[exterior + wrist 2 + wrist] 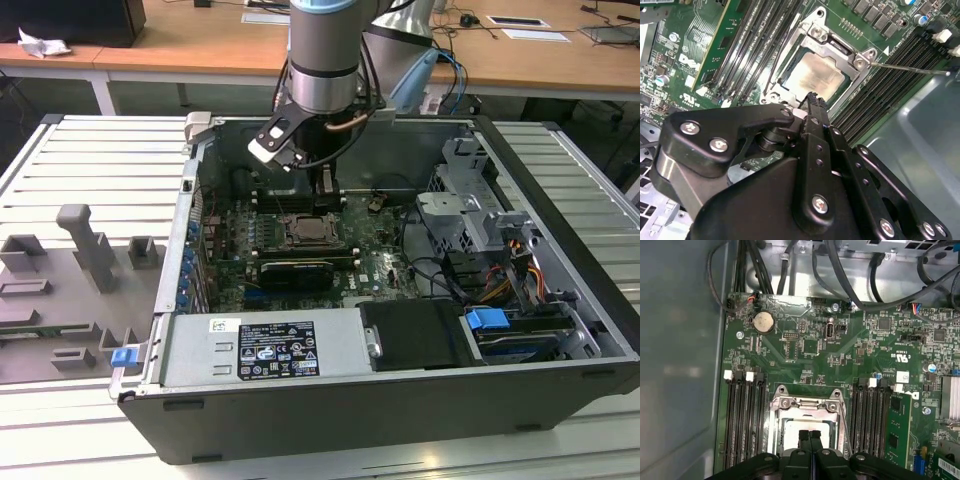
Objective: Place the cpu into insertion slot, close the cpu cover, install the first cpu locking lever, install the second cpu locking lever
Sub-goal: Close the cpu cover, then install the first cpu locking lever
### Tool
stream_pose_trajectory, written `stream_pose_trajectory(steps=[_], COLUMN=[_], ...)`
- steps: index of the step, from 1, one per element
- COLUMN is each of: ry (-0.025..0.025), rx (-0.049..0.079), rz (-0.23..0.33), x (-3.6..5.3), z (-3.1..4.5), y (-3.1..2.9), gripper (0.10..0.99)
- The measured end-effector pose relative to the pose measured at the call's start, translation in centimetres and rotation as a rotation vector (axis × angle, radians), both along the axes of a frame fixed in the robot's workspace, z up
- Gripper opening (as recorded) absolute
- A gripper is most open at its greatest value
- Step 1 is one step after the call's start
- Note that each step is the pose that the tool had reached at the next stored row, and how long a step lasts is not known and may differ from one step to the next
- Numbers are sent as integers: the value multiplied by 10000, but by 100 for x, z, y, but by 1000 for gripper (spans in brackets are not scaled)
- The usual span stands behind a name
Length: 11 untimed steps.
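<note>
gripper (pixel 809 436), fingers pressing together on nothing, is hovering just above the cpu (pixel 815 75); the cpu cover (pixel 835 47) is apparently lying flat around it, 1 locking lever (pixel 910 69) sticking out.

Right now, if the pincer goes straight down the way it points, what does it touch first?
Probably the cpu, bare in the cpu cover window; the shut pincer hangs over its edge, so the cover frame could come first. Depth is unclear.

arm (pixel 322 60) pointing straight down; gripper (pixel 809 434) closed tight (black fingertips (pixel 803 436) touching)
</note>
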State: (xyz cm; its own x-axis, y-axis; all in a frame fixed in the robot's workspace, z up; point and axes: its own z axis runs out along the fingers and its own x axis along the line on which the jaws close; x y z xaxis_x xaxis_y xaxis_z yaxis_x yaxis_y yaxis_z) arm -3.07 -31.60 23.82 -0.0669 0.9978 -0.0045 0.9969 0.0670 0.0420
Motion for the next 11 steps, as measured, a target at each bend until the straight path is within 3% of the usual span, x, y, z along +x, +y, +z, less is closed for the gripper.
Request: stream_pose_trajectory(steps=[11], ry=[-1], rx=[3], rz=[1], x=[-40], z=[-4], y=[0], gripper=[106])
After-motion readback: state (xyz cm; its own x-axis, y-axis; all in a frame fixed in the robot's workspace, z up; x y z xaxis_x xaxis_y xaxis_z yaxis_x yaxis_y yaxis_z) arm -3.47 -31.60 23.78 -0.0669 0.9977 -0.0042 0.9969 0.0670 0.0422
